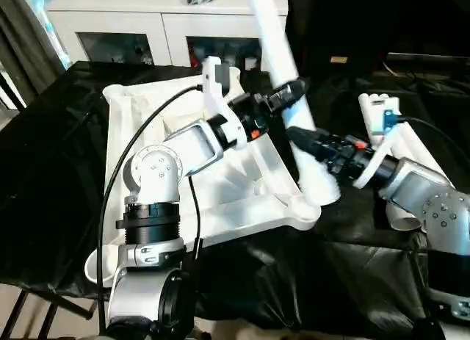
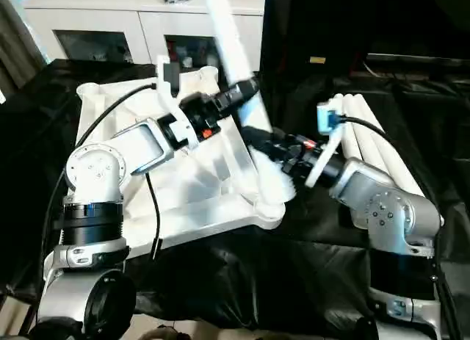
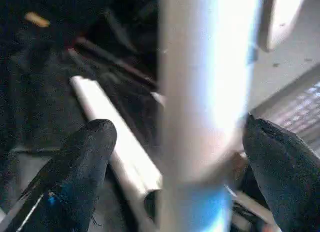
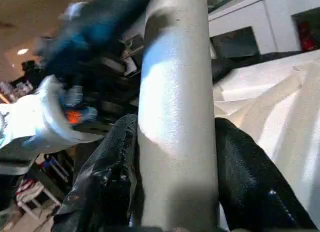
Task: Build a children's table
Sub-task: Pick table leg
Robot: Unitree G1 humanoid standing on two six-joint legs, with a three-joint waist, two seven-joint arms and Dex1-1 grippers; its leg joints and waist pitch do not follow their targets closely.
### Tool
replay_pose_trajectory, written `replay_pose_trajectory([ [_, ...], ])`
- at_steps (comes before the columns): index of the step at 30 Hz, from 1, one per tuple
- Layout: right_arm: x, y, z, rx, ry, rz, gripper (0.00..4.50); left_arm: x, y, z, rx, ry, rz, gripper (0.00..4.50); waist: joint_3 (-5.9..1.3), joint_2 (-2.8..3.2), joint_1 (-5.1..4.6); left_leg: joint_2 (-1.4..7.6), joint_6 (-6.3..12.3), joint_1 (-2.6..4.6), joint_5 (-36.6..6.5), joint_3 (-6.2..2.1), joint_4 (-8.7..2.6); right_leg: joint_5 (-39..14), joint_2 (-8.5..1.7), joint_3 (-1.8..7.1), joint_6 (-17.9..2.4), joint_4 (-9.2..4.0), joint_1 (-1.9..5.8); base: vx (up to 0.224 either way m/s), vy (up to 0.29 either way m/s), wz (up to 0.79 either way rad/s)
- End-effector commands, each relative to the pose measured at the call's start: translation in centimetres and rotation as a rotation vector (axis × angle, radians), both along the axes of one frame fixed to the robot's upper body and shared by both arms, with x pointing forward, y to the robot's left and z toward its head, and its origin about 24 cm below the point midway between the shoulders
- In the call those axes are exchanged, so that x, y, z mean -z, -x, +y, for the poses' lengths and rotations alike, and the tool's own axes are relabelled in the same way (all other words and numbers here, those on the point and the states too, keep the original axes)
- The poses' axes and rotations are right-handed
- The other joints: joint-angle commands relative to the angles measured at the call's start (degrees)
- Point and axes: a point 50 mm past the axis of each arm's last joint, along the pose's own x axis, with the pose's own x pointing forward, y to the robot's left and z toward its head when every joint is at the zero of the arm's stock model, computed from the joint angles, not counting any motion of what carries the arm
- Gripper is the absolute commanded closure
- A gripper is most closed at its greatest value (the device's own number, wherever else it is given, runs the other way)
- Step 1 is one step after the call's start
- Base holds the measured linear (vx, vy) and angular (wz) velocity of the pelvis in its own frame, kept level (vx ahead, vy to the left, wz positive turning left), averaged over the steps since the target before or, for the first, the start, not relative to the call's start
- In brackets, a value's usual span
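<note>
1. Right wrist view: the right tool (image 4: 175, 192) pinches a white leg (image 4: 175, 91), both fingers (image 4: 107, 177) pressed against it.
2. Left wrist view: the left tool (image 3: 175, 157) is spread wide around that leg without touching it.
3. Left eye view: the leg is held tilted in the air by a corner of the upturned children's table (image 1: 139, 112) on the black tabletop (image 1: 51, 171); spare legs (image 1: 426, 153) lie beside it.

The upright leg (image 1: 275, 42) runs out past the picture's top edge above the tabletop (image 1: 139, 112). Its lower end near the tabletop's corner socket (image 1: 312, 208) is blurred, but it does not sit inside. The robot's left forearm (image 1: 187, 145) hides the tabletop's ribbed middle.
</note>
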Motion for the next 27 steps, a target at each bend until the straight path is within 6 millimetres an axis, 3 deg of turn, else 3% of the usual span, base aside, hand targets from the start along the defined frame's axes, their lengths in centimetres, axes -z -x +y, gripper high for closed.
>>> replay_pose_trajectory([
  [1, -0.2, -0.1, 0.8, 0.002, 0.023, -0.013, 2.67, -0.1, -0.1, -0.5, -0.036, -0.067, -0.022, 0.37, -4.08, -1.53, 0.26, 3.76, 6.47, 0.64, 0.99, -1.55, -3.98, -5.37, -3.52, 1.58, -15.64, -4.28, 3.19, 0.0, 0.0, 0.0],
  [21, -0.5, -0.8, 2.1, 0.043, 0.061, -0.032, 2.67, -0.9, 0.1, -0.3, -0.103, -0.045, -0.052, 2.07, -3.92, -1.81, 0.19, 3.73, 5.64, 0.56, 0.67, -1.42, -4.08, -4.73, -3.57, 1.66, -15.58, -4.18, 3.23, 0.0, 0.0, 0.0],
  [27, -0.7, -1.0, 2.5, 0.046, 0.081, -0.06, 2.67, -1.2, 0.5, -0.7, -0.052, -0.055, -0.097, 2.52, -3.96, -1.29, 0.16, 3.77, 5.15, 0.6, 0.52, -1.51, -4.11, -4.14, -3.55, 1.67, -15.56, -4.12, 3.22, 0.0, 0.0, 0.0],
])
